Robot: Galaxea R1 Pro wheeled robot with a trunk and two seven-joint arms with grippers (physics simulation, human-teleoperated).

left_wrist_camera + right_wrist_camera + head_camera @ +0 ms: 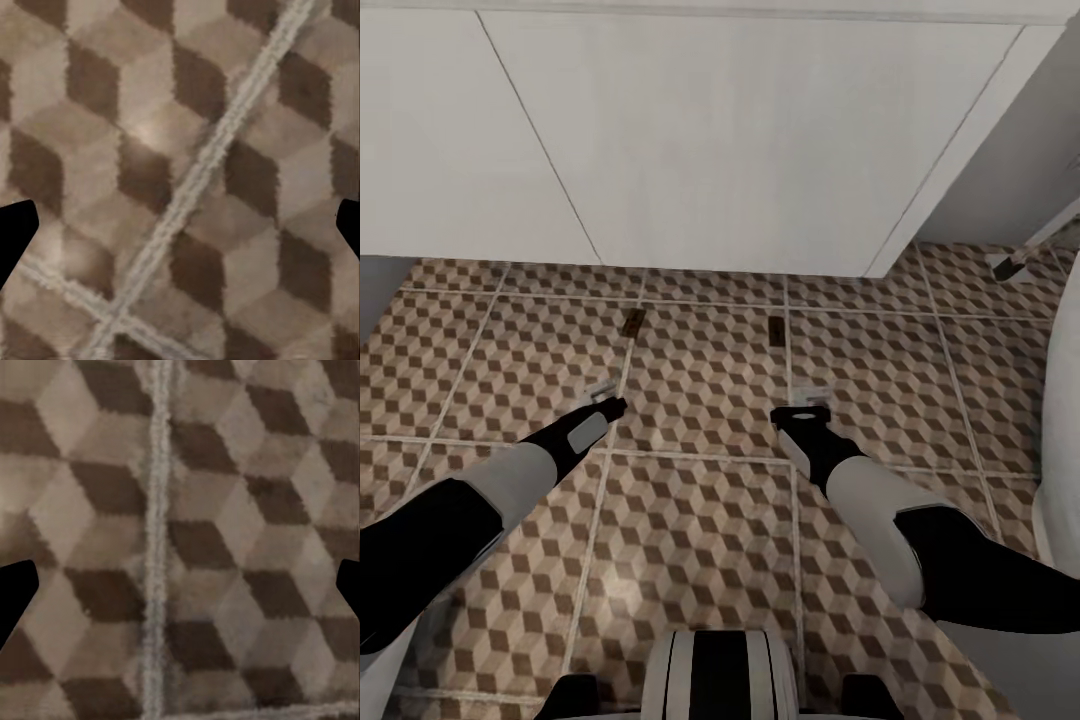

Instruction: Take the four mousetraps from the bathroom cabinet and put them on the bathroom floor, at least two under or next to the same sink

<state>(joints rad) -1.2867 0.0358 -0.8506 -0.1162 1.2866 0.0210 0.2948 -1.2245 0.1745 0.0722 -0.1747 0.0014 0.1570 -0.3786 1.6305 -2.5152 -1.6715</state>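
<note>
A robot looks down from its head camera at the bathroom floor [700, 530], large tiles printed with a brown, beige and white cube pattern and pale grout lines. Across the top of the view hang the flat white cupboard doors below the sink [690, 140], with the floor running on beneath their lower edge. Both arms reach forward and down over the tiles. The left gripper [603, 400] hangs low over a grout line, and the right gripper [807, 405] does the same a little way to its right. In both wrist views the dark tips sit at opposite edges of the picture with only bare tile between them, so both sets of jaws are spread apart and hold nothing. Just beyond the grippers, near the foot of the white doors, lie two small dark brown rectangles flat on the tiles: one mousetrap [632, 322] ahead of the left arm and a second mousetrap [777, 331] ahead of the right arm, well apart from each other. Judging by this, two of the four traps are already laid beside the sink, which would meet that condition; the other two are presumably yet to be fetched from the cabinet.
</note>
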